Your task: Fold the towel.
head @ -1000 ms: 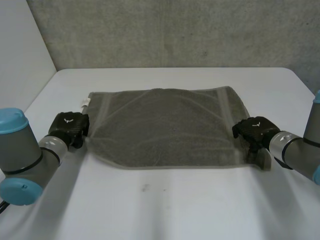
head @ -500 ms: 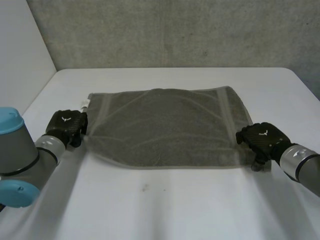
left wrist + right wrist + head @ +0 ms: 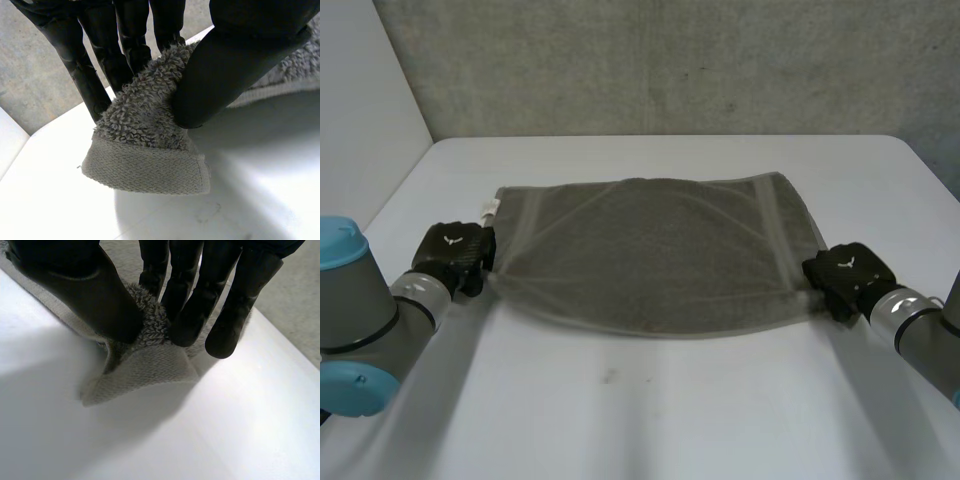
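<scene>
Towel: a grey terry towel (image 3: pixel 645 255) lies spread out wide on the white worktop (image 3: pixel 650 410). Its far edge rests flat, and its near edge runs in a shallow curve from one hand to the other.

Left hand: the left hand (image 3: pixel 453 255) is at the towel's near left corner. In its wrist view the straight fingers (image 3: pixel 100 65) lie behind the pile and the thumb presses in from the front, so the corner is pinched between them.

Left corner: the woven hem hangs just below that pinch, clear of the worktop, with a shadow under it.

Right hand: the right hand (image 3: pixel 845 275) is at the towel's near right corner. Its fingers (image 3: pixel 200 305) and thumb are clamped on the cloth from opposite sides, and the pile bunches up between them.

Right corner: the hem folds out below the thumb, and its tip looks to be at or just above the worktop.

Tag: a small white tag (image 3: pixel 490 208) sticks out at the towel's far left corner, just beyond the left hand.

Arms: the left arm (image 3: pixel 360 310) and the right arm (image 3: pixel 920 330) reach in on the towel's near side, one at each end.

Wall: a grey concrete wall (image 3: pixel 670 60) stands well beyond the towel's far edge.
</scene>
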`<state>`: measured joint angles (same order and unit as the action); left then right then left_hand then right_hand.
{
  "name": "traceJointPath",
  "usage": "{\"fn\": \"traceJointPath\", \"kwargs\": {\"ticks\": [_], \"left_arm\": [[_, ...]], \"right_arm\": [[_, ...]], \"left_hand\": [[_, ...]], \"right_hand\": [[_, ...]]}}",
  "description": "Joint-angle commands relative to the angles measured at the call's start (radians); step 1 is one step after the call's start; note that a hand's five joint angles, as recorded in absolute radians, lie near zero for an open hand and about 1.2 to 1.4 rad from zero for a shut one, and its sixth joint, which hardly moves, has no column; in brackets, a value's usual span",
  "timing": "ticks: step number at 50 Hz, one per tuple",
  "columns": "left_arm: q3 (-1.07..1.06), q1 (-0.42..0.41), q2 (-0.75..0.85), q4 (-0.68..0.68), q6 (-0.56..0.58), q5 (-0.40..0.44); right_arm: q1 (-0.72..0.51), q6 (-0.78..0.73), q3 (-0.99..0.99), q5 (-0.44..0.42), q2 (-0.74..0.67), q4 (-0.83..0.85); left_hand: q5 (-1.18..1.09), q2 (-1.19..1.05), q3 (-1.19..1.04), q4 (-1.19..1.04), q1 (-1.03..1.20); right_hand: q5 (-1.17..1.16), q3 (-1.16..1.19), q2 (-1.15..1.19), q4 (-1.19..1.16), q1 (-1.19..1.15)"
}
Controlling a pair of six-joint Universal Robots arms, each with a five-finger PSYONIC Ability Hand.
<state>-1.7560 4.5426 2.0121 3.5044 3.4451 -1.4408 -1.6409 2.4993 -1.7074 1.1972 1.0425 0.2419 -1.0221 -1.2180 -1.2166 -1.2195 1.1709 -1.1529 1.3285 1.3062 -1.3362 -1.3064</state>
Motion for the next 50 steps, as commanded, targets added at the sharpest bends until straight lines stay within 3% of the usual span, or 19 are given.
{"fn": "traceJointPath", "kwargs": {"ticks": [1,6,8,11,16,22,27,34,40,50], "left_arm": [[-0.017,0.001,-0.029,-0.012,0.006,0.0],[-0.072,-0.002,-0.113,-0.048,0.02,-0.001],[-0.112,-0.002,-0.185,-0.102,0.073,-0.001],[-0.141,-0.002,-0.225,-0.142,0.114,-0.001],[-0.267,0.013,-0.373,-0.326,0.277,0.0],[-0.336,0.048,-0.476,-0.39,0.328,0.045],[-0.313,0.082,-0.47,-0.372,0.321,0.137],[-0.131,0.053,-0.209,-0.248,0.253,0.151],[0.09,0.049,-0.008,-0.243,0.178,0.094],[0.361,0.02,0.181,-0.242,0.117,0.06]], "right_arm": [[0.009,0.023,-0.003,0.045,0.105,-0.015],[0.019,0.023,-0.028,0.044,0.215,-0.113],[0.029,0.013,-0.024,0.03,0.269,-0.269],[0.038,0.003,-0.023,0.022,0.284,-0.346],[0.104,-0.152,-0.035,0.019,0.343,-0.587],[0.128,-0.286,-0.005,0.009,0.393,-0.794],[0.124,-0.235,0.069,-0.046,0.34,-0.751],[0.08,-0.117,0.254,-0.045,0.131,-0.662],[-0.007,-0.034,0.521,0.001,-0.086,-0.653],[-0.065,0.046,0.819,0.077,-0.292,-0.648]], "left_hand": [[-0.2,-0.178,-0.18,-0.177,0.225],[-0.2,-0.178,-0.18,-0.177,0.225],[-0.2,-0.178,-0.18,-0.177,0.225],[-0.2,-0.178,-0.18,-0.177,0.225],[-0.2,-0.178,-0.18,-0.177,0.225],[-0.2,-0.178,-0.18,-0.177,0.225],[-0.2,-0.178,-0.18,-0.177,0.225],[-0.2,-0.178,-0.18,-0.177,0.225],[-0.2,-0.178,-0.18,-0.177,0.225],[-0.2,-0.178,-0.18,-0.177,0.225]], "right_hand": [[-0.069,0.068,0.09,-0.06,-0.09],[-0.069,0.068,0.09,-0.06,-0.09],[-0.069,0.068,0.09,-0.06,-0.09],[-0.069,0.068,0.09,-0.06,-0.09],[-0.069,0.068,0.09,-0.06,-0.09],[-0.069,0.068,0.09,-0.06,-0.09],[-0.069,0.068,0.09,-0.06,-0.09],[-0.069,0.068,0.09,-0.06,-0.09],[-0.069,0.068,0.09,-0.06,-0.09],[-0.069,0.068,0.09,-0.06,-0.09]]}}
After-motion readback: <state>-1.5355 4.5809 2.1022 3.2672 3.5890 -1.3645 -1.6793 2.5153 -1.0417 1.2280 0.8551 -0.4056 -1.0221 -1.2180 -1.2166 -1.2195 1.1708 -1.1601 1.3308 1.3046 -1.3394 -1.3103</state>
